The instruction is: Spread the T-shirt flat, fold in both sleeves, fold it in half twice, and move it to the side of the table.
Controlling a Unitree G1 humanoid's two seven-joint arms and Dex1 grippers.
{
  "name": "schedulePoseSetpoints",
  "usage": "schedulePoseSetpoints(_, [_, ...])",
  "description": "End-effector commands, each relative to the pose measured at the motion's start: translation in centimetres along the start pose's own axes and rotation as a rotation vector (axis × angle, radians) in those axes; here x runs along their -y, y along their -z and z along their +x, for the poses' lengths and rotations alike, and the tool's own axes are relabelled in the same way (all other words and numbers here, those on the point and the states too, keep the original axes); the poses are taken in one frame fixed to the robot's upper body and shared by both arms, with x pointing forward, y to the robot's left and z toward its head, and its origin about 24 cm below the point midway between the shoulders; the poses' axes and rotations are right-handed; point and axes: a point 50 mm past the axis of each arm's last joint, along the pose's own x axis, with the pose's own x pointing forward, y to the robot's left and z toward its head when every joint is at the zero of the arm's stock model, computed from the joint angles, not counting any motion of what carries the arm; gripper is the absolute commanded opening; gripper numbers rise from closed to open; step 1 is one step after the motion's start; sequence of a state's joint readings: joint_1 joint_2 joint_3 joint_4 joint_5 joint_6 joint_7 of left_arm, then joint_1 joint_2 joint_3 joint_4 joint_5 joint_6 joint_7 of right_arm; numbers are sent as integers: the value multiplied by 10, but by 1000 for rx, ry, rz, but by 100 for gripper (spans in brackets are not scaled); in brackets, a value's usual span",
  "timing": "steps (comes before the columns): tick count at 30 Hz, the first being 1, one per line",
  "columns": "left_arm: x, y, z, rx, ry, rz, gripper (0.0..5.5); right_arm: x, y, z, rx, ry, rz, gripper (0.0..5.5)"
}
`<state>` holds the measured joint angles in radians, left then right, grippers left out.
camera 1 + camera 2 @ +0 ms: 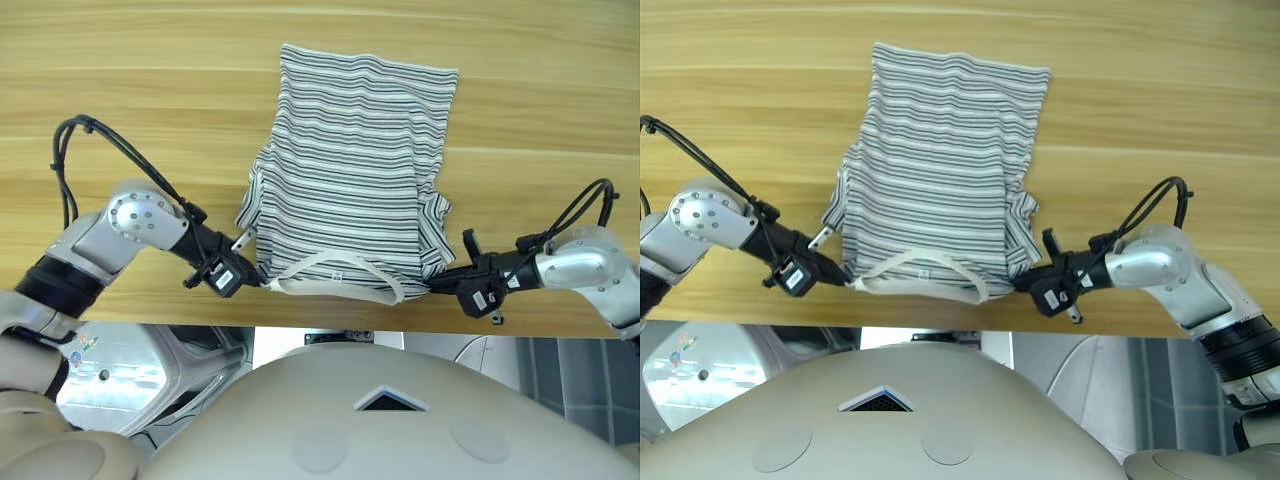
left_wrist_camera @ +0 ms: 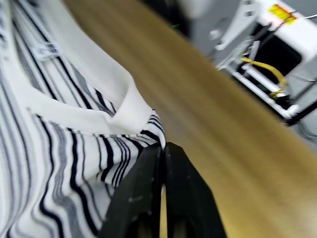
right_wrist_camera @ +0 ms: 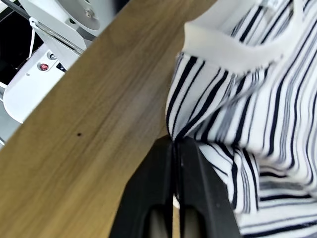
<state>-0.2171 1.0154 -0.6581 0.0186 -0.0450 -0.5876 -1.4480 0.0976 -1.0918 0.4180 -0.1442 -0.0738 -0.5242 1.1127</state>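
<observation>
Gripping the T-shirt (image 1: 350, 170) at its collar-end corners, left end effector (image 1: 262, 282) and right end effector (image 1: 434, 287) each clamp cloth

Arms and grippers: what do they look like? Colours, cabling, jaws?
The left arm and right arm are rounded silver-grey metal links, darker toward the wrists. Black cable loops run outside each forearm. The left gripper and right gripper have boxy black bodies. The jaws are slim, matte-black tapered blades.
</observation>
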Motion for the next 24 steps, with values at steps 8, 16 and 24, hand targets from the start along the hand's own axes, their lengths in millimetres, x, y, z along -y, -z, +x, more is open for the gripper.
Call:
schedulePoseSetpoints(8, [-39, -22, -35, 87, -336, 25, 194, 1, 2, -17, -54, 81, 95, 94])
schedulePoseSetpoints(16, [-43, -22, -87, 45, -593, 83, 255, 18, -22, -79, 23, 316, 8, 143])
schedulePoseSetpoints(24, [-31, 23, -57, -159, -429, 50, 132, 31, -24, -64, 11, 330, -45, 4])
